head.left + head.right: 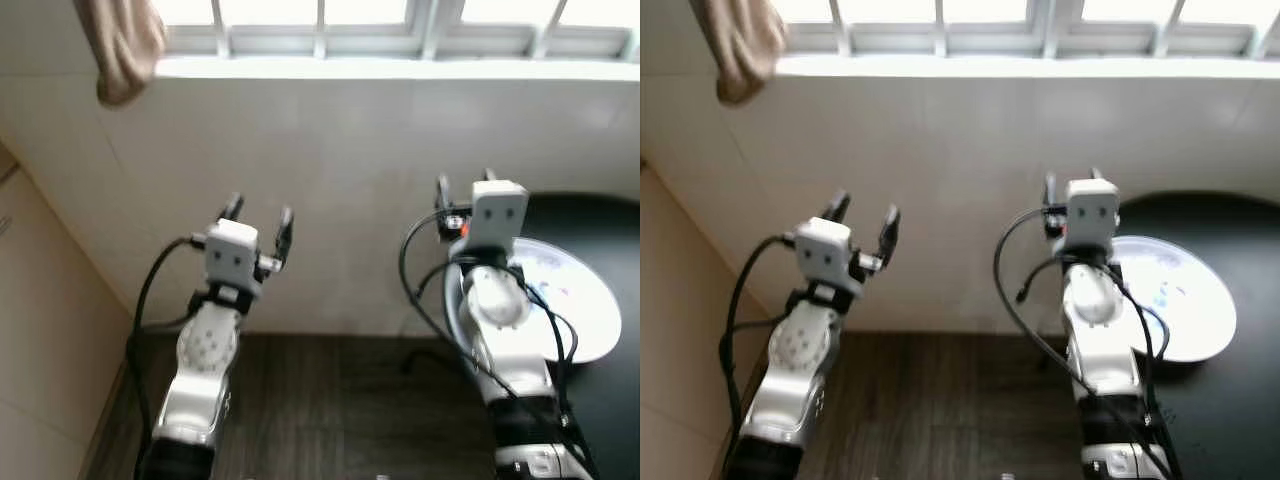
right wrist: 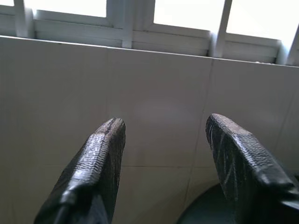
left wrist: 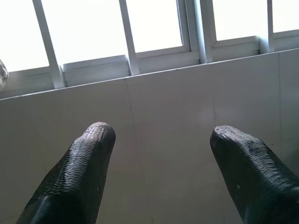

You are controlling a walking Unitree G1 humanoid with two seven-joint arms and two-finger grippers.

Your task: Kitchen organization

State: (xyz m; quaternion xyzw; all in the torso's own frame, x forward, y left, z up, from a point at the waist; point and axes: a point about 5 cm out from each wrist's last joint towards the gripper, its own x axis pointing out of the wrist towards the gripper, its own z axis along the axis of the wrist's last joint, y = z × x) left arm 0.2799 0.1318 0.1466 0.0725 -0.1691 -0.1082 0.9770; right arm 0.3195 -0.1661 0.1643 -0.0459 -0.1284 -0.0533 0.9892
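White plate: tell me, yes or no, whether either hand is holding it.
No. The plate lies on the dark counter, both hands open and empty.

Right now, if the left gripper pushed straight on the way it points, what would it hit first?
Most likely the white tiled wall under the window: the left gripper, fingers apart and empty, points straight at it. Depth is unclear.

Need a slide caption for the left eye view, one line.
Both arms raised toward the tiled wall below a window, left gripper open and empty, right gripper beside a white plate on a black countertop.
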